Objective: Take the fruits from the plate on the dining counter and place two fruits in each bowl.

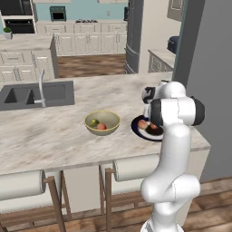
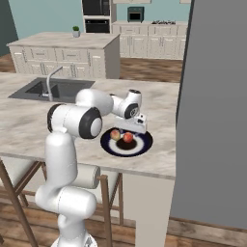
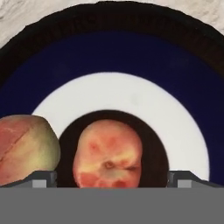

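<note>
Fruits (image 3: pixel 107 153) | two on plate (image 3: pixel 131 57) | faint, partly legible writing on plate's rim

Readable text: faint, partly legible lettering on plate's dark rim | labels, brands, numbers, signs: none seen on counter, bowl, fruit, cabinets or appliances
</note>
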